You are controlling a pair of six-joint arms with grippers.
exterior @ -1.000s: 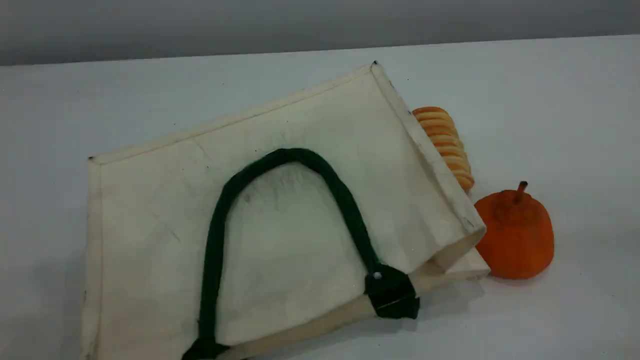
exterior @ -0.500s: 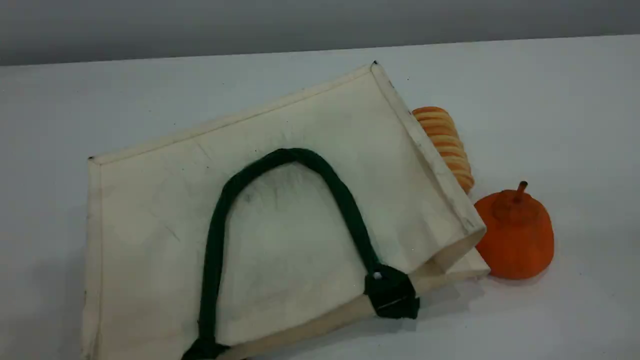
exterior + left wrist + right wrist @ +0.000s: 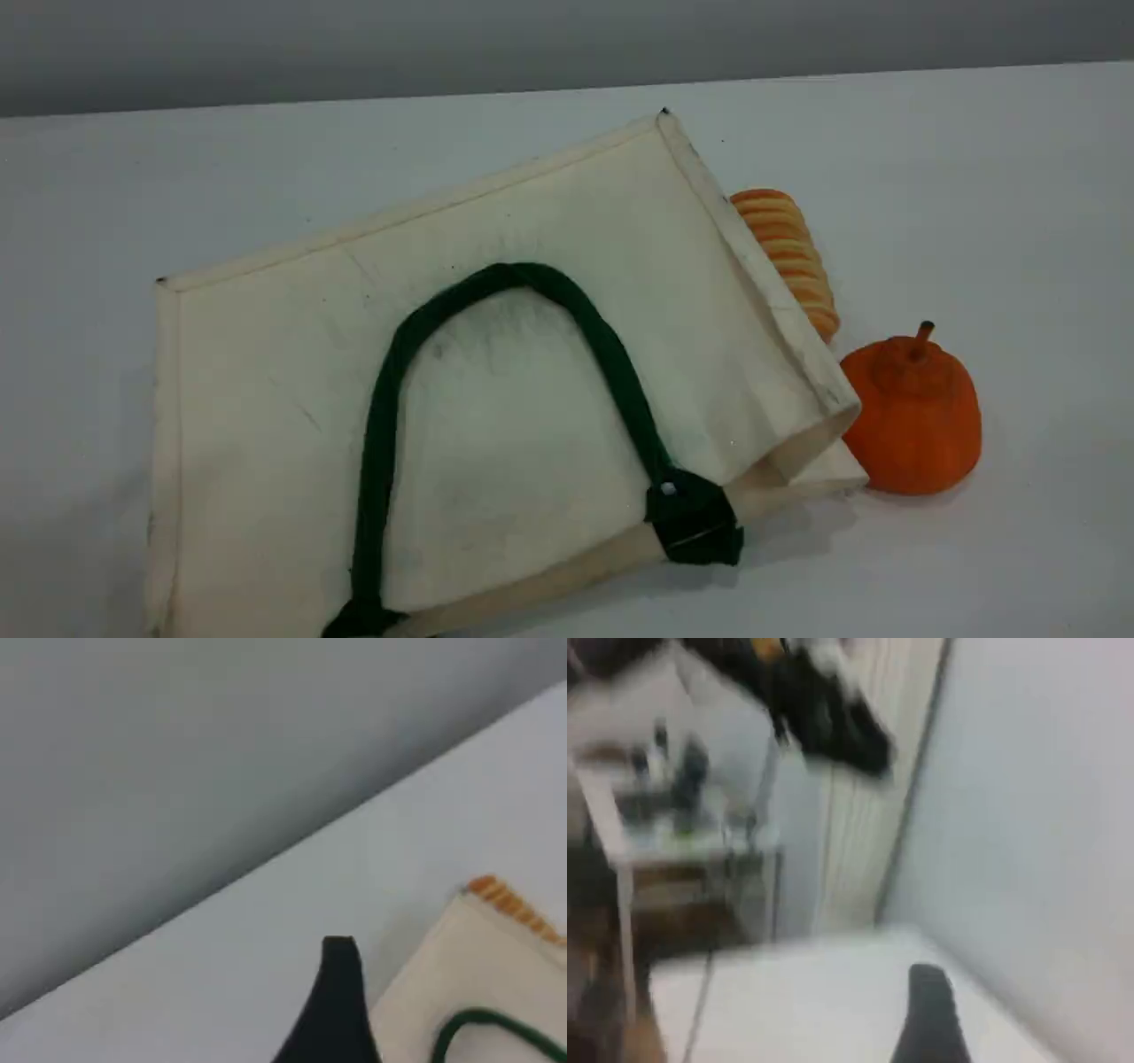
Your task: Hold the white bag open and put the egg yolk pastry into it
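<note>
The white bag (image 3: 549,221) lies flat on the table, and its dark green rope handle (image 3: 496,276) arches over the upper face. The rim with its green tab (image 3: 695,523) faces the near edge and gapes slightly at the right corner. The egg yolk pastry lies against the bag's right edge. Neither gripper appears in the scene view. In the left wrist view one black fingertip (image 3: 339,992) hangs above the table, left of the bag (image 3: 478,966), with nothing on it. The right wrist view is blurred. It shows one black fingertip (image 3: 930,1010) over the white tabletop, far from the bag.
The egg yolk pastry, a ridged orange-striped roll (image 3: 788,248), lies against the bag's right edge, partly hidden behind it, and also shows in the left wrist view (image 3: 509,899). An orange pumpkin-shaped item with a stem (image 3: 917,421) stands by the bag's right front corner. A grey wall backs the table.
</note>
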